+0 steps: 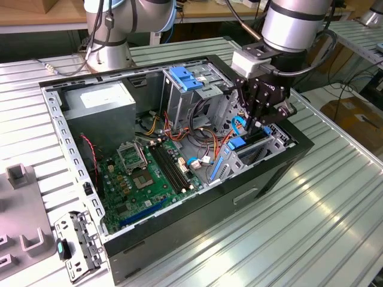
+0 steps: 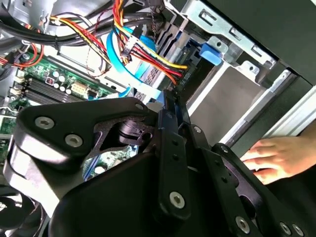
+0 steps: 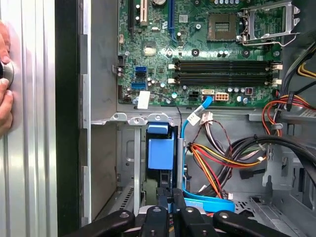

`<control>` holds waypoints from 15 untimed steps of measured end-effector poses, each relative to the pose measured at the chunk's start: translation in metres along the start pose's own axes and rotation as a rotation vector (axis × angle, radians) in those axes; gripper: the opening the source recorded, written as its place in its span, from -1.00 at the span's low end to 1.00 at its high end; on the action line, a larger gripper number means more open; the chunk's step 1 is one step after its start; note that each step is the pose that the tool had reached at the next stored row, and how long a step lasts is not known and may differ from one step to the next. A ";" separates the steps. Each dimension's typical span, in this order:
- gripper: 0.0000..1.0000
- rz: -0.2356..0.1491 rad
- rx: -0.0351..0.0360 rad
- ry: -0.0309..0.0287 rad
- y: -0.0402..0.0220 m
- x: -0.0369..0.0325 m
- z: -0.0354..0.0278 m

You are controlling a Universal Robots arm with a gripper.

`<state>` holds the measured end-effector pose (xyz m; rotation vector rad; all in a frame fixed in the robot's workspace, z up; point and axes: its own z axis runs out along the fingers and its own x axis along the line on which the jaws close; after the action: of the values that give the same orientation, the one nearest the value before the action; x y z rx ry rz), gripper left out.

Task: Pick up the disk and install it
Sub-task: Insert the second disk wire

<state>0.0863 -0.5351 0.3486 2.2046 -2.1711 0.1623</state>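
The gripper point(image 1: 261, 121) is at the upper right of the exterior view, low inside the open case point(image 1: 251, 191), over the drive bay. Its fingers point(image 3: 165, 197) are close together, with a thin dark edge between them; I cannot tell if they really hold it. The disk point(image 3: 160, 153) stands on edge in the bay, showing its blue carrier, at lower centre of the first wrist view. A hand point(image 2: 276, 158) rests at the right of the second wrist view.

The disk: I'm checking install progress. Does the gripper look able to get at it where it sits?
Probably yes. The gripper is right at the disk, which stands on edge in the drive bay; only cables lie beside it.
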 end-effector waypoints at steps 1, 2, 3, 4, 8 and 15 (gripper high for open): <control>-0.68 0.045 -0.0047 0.0009 -0.0016 0.0003 0.0020; -0.68 0.049 -0.0052 -0.0044 -0.0023 0.0007 0.0037; -0.68 0.049 -0.0053 -0.0092 -0.0021 0.0019 0.0067; -0.68 0.049 -0.0053 -0.0131 -0.0020 0.0032 0.0090; -0.65 0.049 -0.0052 -0.0133 -0.0020 0.0033 0.0091; -0.55 0.049 -0.0053 -0.0135 -0.0028 0.0053 -0.0099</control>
<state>0.0888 -0.5392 0.3591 2.1569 -2.2313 0.1437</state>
